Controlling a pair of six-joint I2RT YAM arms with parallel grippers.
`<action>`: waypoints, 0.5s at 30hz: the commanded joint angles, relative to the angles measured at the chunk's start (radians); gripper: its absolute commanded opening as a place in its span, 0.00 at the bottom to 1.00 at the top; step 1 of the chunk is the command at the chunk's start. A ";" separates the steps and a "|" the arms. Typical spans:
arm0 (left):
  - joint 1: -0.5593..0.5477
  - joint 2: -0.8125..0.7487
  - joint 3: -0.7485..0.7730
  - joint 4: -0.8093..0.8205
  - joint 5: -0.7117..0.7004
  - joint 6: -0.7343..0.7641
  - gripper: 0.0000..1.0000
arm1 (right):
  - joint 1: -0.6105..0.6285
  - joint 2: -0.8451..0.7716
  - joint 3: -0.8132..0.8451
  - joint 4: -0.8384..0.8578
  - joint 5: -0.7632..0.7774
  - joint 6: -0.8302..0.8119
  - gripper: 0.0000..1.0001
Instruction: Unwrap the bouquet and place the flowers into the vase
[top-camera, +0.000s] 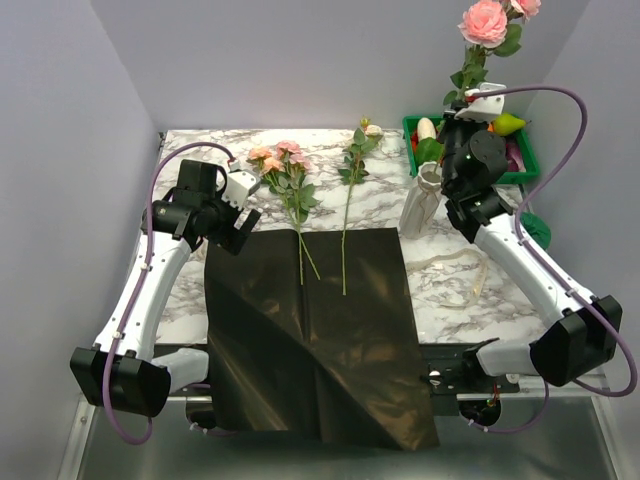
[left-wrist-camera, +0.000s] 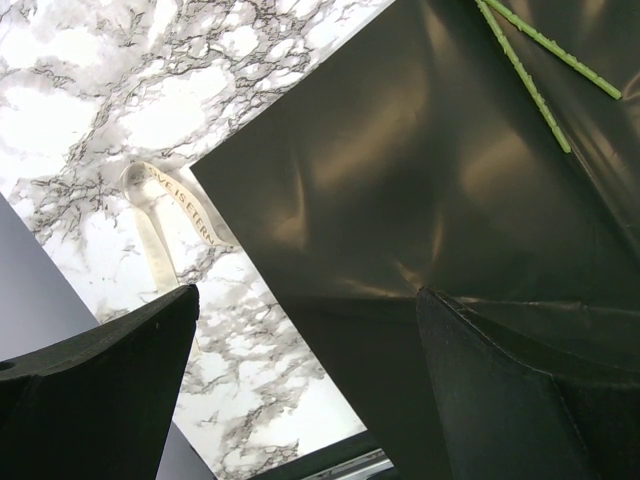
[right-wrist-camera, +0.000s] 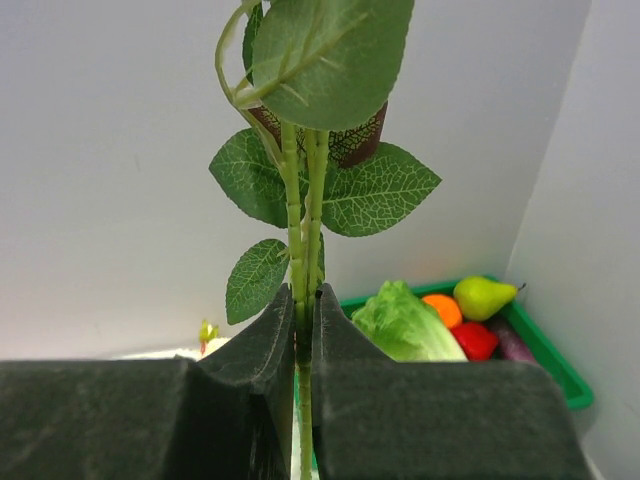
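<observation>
The black wrapper (top-camera: 310, 320) lies unfolded and flat on the marble table, hanging over its near edge. At the wrapper's far edge lie a bunch of small pink roses (top-camera: 285, 165) and a single stem with a cream bud (top-camera: 352, 170). My right gripper (top-camera: 465, 100) is shut on the stem of a pink rose (top-camera: 483, 22), held upright above the white vase (top-camera: 420, 205). In the right wrist view the fingertips (right-wrist-camera: 304, 300) pinch the green stems (right-wrist-camera: 303, 200). The stem's lower end is hidden. My left gripper (top-camera: 240, 215) hangs open over the wrapper's far left corner (left-wrist-camera: 420, 180), with nothing between its jaws (left-wrist-camera: 305, 330).
A cream ribbon (top-camera: 455, 272) lies on the table right of the wrapper and another shows in the left wrist view. A green crate (top-camera: 520, 165) of plastic vegetables, with lettuce (right-wrist-camera: 405, 325), stands at the back right, behind the vase.
</observation>
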 joint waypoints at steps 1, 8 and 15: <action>0.004 -0.020 0.020 -0.021 0.026 0.010 0.99 | -0.003 -0.041 -0.033 -0.103 -0.029 0.106 0.11; 0.004 -0.020 0.048 -0.048 0.011 0.032 0.99 | -0.003 -0.158 -0.102 -0.275 -0.183 0.152 0.71; 0.003 -0.029 0.060 -0.058 0.035 0.015 0.99 | 0.043 -0.291 -0.132 -0.469 -0.325 0.266 0.76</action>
